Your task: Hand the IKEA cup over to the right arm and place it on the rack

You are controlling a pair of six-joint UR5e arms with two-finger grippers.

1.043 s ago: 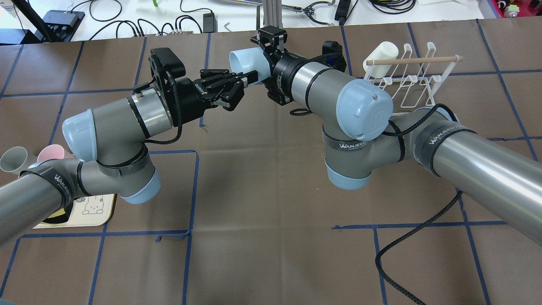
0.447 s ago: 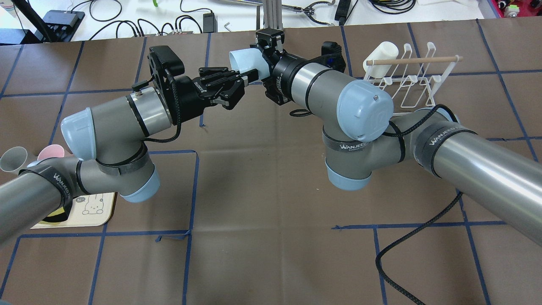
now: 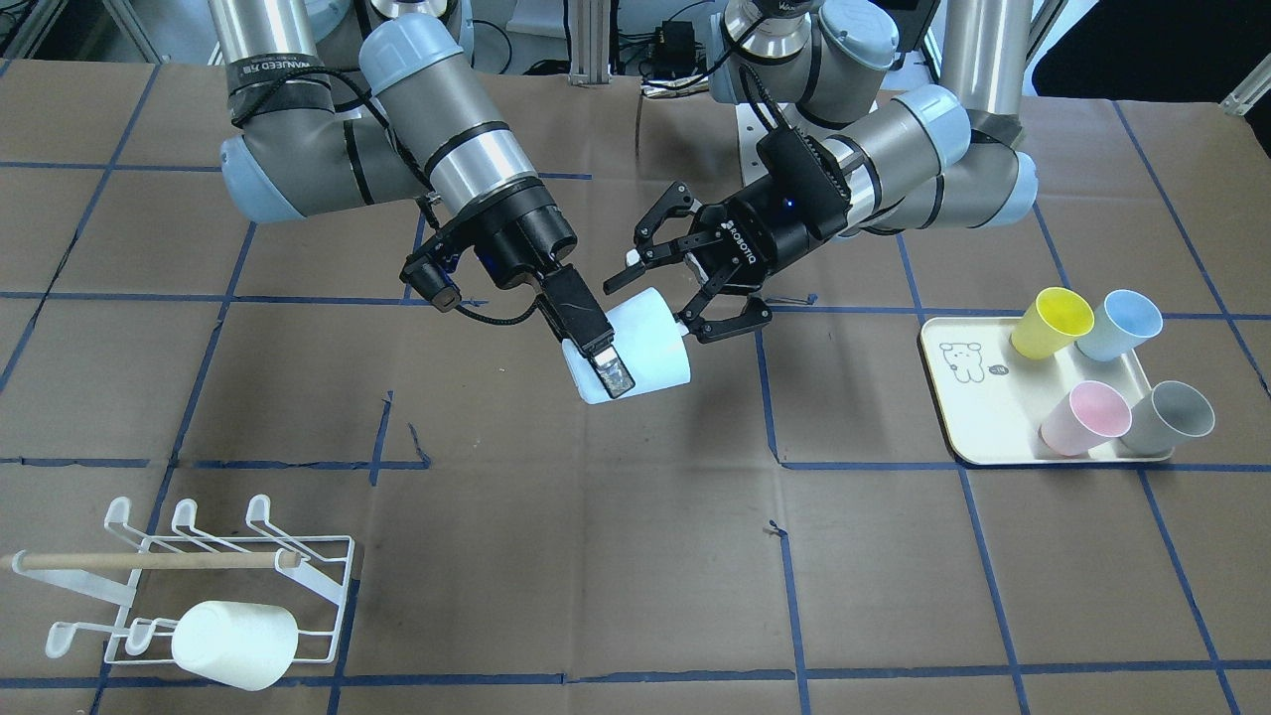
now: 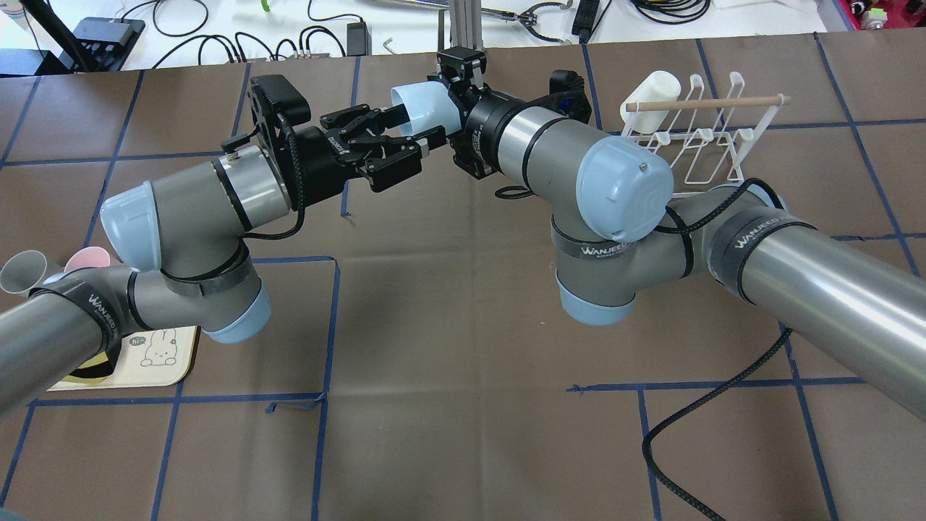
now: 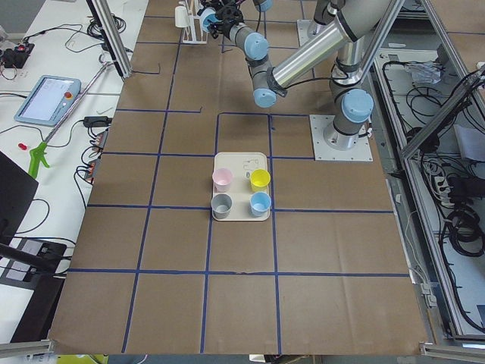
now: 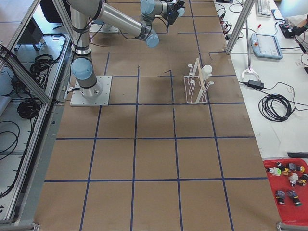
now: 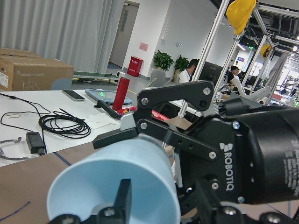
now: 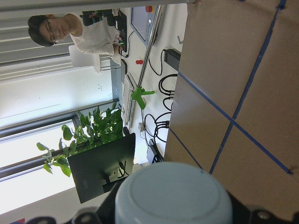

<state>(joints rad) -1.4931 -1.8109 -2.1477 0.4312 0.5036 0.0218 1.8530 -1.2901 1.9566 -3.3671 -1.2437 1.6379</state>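
The pale blue IKEA cup (image 3: pixel 643 343) (image 4: pixel 419 105) hangs on its side above the table's middle. My right gripper (image 3: pixel 618 365) (image 4: pixel 443 108) is shut on its base end, one finger lying along the cup's wall. My left gripper (image 3: pixel 652 304) (image 4: pixel 412 124) is open, its fingers spread on either side of the cup's rim end. In the left wrist view the cup's mouth (image 7: pixel 117 186) fills the lower frame; in the right wrist view its round base (image 8: pixel 173 196) shows. The white wire rack (image 3: pixel 308 556) (image 4: pixel 712 155) stands on the robot's right side of the table.
A white cup (image 3: pixel 233 631) (image 4: pixel 651 90) sits on one rack prong under the wooden handle (image 3: pixel 149 561). A cream tray (image 3: pixel 958 412) on the robot's left side holds yellow (image 3: pixel 1051 323), blue, pink and grey cups. A black cable (image 4: pixel 694 427) trails over the table. A person (image 8: pixel 88 35) sits beyond it.
My left gripper has opened, its fingers now spread apart beside the cup's rim, and the left wrist has shifted slightly back. The right gripper keeps the cup in place.
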